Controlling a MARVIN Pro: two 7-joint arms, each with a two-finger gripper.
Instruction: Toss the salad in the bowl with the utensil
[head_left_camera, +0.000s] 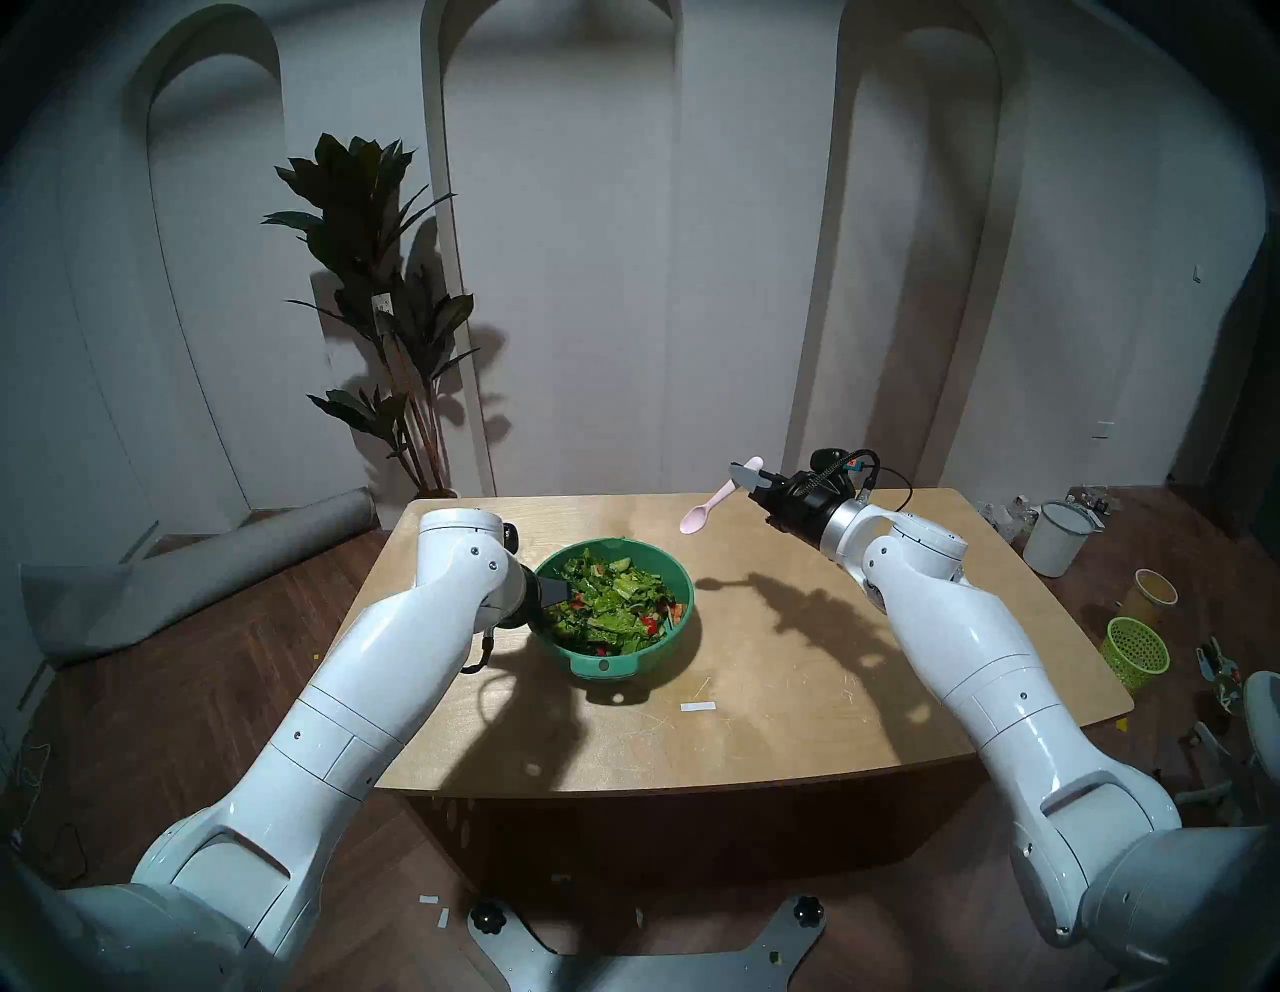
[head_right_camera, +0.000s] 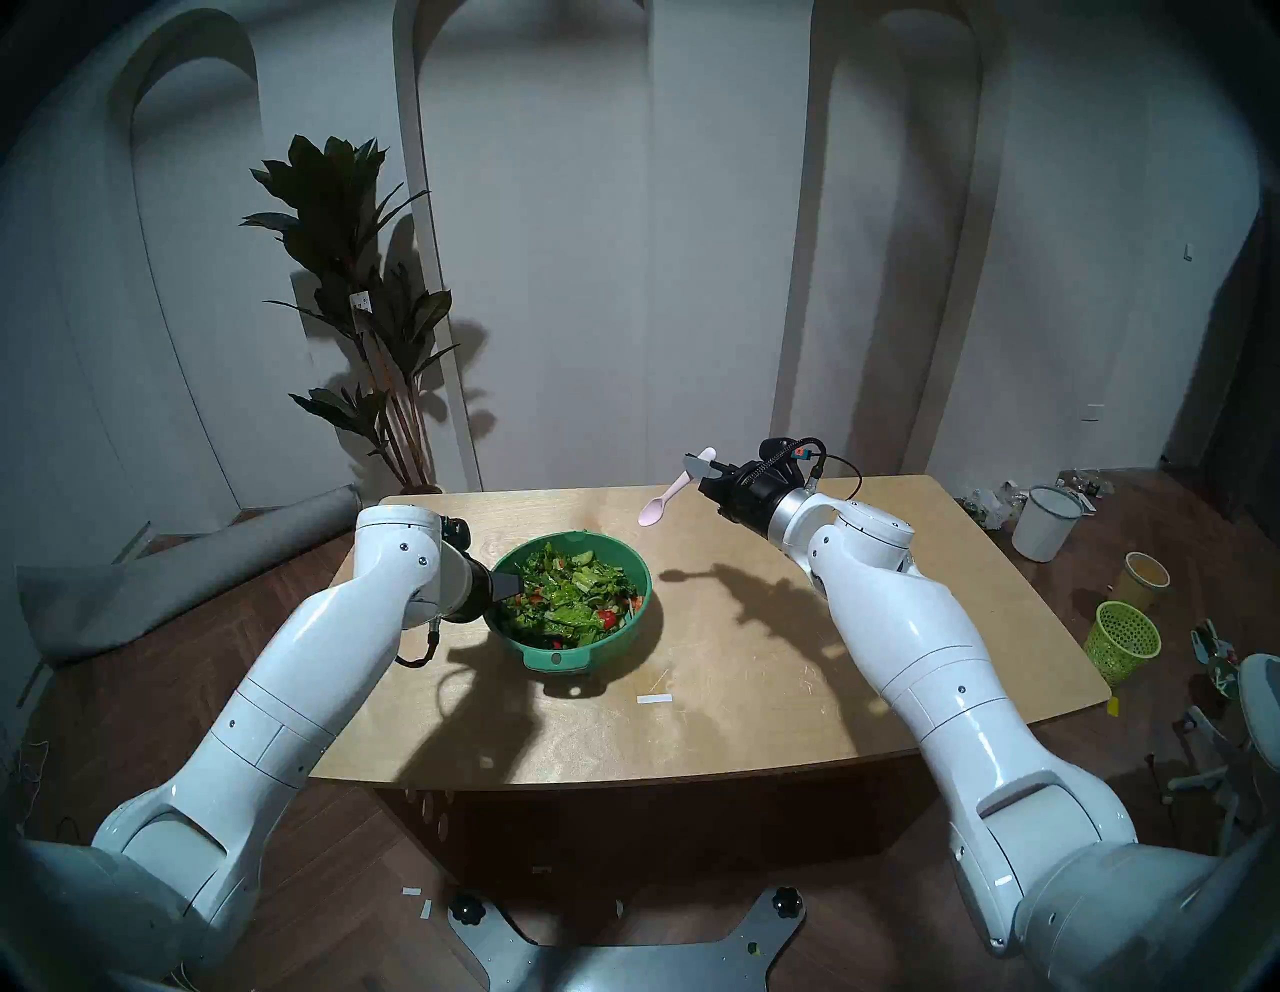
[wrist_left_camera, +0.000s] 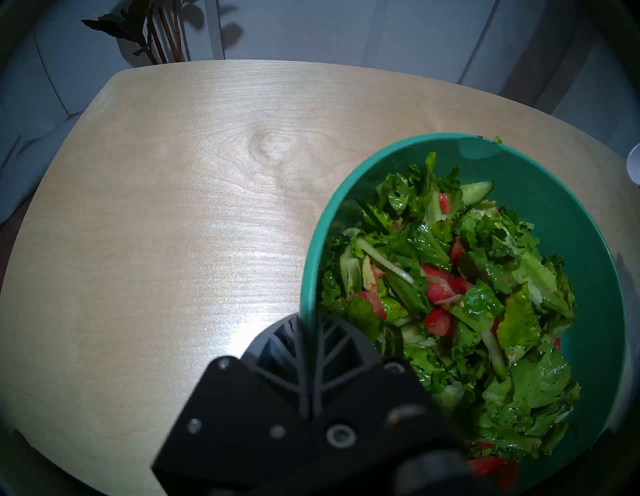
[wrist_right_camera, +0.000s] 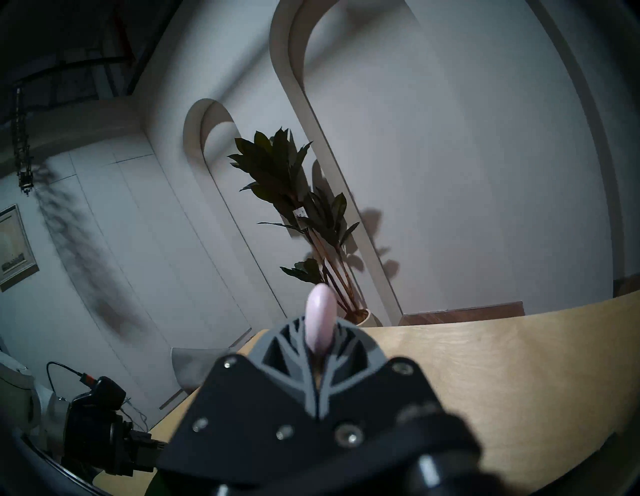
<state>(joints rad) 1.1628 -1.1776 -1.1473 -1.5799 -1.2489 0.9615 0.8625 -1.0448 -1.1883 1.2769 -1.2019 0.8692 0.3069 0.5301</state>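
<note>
Above table: spoon in right tool.

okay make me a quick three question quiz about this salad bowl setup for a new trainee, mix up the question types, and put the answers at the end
1. True or false: the pink spoon lies flat on the table.
2. Multiple choice: What is the left tool closed on?
A. a lettuce leaf
B. the rim of the teal bowl
C. the spoon
3. Fill in: In the head views the spoon's scoop points down toward the ____, and left toward the salad.

Key
1. False: the right tool holds it by the handle, in the air.
2. B: one finger sits outside the rim, the other inside.
3. table
</note>
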